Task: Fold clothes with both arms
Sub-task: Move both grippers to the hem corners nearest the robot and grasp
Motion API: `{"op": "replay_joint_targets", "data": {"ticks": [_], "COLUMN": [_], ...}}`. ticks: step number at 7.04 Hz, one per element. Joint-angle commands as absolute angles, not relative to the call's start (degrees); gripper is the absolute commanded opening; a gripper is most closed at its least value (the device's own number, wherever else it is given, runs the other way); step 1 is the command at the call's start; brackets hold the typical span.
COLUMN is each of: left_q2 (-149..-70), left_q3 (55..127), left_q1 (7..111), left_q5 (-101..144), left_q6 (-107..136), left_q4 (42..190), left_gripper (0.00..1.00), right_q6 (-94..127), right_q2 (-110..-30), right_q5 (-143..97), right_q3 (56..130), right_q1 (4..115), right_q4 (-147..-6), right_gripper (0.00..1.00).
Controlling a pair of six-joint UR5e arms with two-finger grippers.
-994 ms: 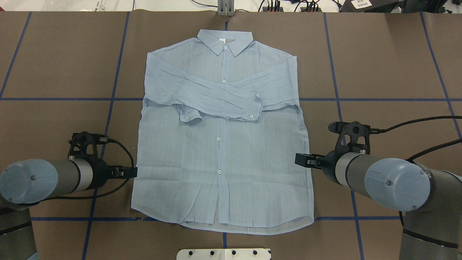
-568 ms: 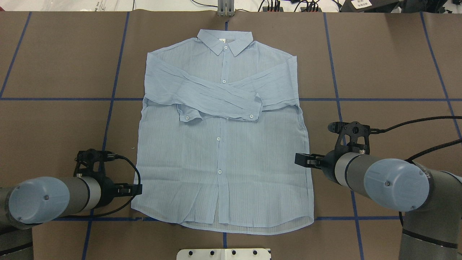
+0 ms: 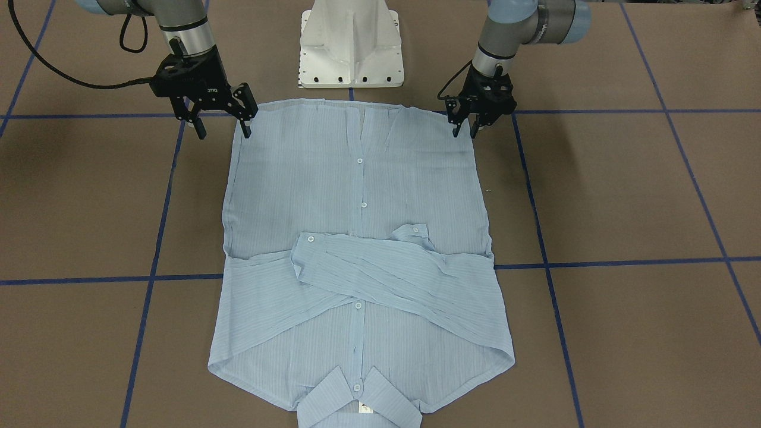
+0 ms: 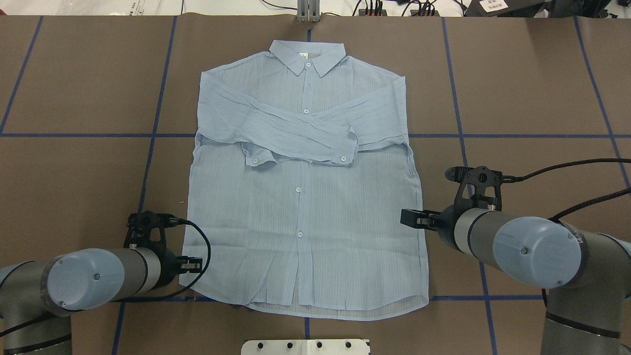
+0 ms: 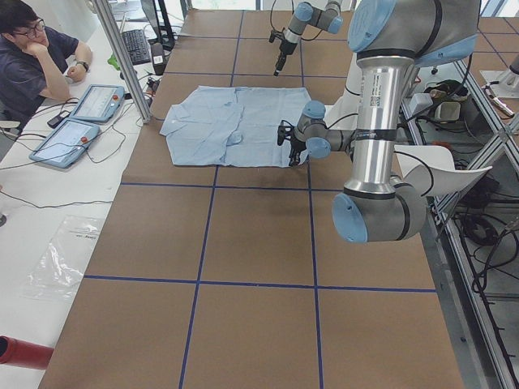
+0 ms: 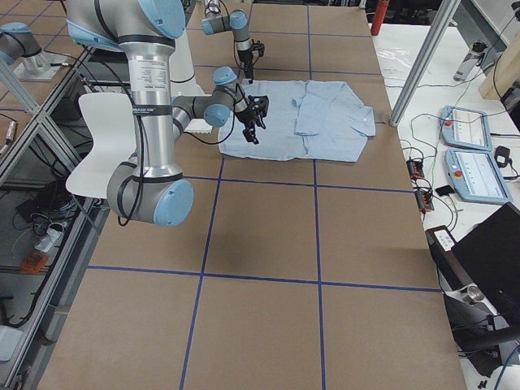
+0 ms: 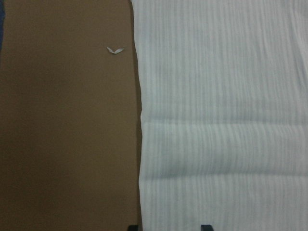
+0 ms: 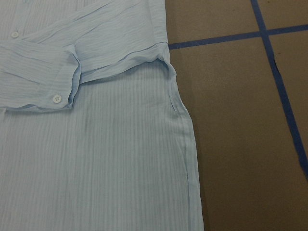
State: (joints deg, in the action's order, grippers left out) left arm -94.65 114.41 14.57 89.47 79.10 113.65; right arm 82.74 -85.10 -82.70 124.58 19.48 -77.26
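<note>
Right in front of the white pedestal base (image 3: 351,47), the light-blue shirt (image 4: 305,222) lies flat and buttoned-side up on the brown table (image 3: 624,196). Its hem is nearest the base and its collar (image 4: 306,56) is at the end farthest from it. Both sleeves (image 4: 300,138) are crossed over the chest, in the half of the shirt away from the base, cuffs apart, one on each side of the button line.

Over to the arms. Off the base's left side, the left gripper (image 3: 464,133) hangs at the hem corner, jaws parted a modest way, nothing between them. Its wrist view shows two dark fingertips (image 7: 206,227), one over cloth, the other right at the shirt's side edge. There's a small pale fleck (image 7: 115,50) on the table just beside that edge, farther from the base.

Off the base's right side, the right gripper (image 3: 224,133) is spread wide and empty, one finger over the shirt's side edge, the other over bare table. From overhead it stands farther from the base than the left one. Whether either gripper touches the cloth, I can't tell.
</note>
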Motion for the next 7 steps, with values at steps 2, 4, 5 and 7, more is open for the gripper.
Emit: {"op": "replay_joint_targets", "data": {"ticks": [2, 4, 5, 7], "left_q2": [-94.2, -94.0, -94.0, -94.0], "left_q3": [114.5, 114.9, 115.0, 115.0], "left_q1": [14.0, 12.8, 12.7, 12.4], "left_q5": [89.5, 89.5, 89.5, 89.5], "left_q6": [79.1, 79.1, 79.1, 79.1], "left_q4": [113.6, 112.5, 112.5, 112.4], "left_gripper": [0.44, 0.45, 0.45, 0.45], "right_q6": [82.8, 82.8, 82.8, 82.8], "right_q2": [-85.1, -85.1, -85.1, -85.1], "right_q5": [-82.7, -82.6, -82.4, -81.9], "right_q3": [124.1, 123.3, 123.3, 123.2], "right_q1": [19.3, 19.2, 19.2, 18.9], "right_q4": [-76.9, -76.5, -76.5, -76.5], "right_gripper": [1.0, 1.0, 1.0, 1.0]}}
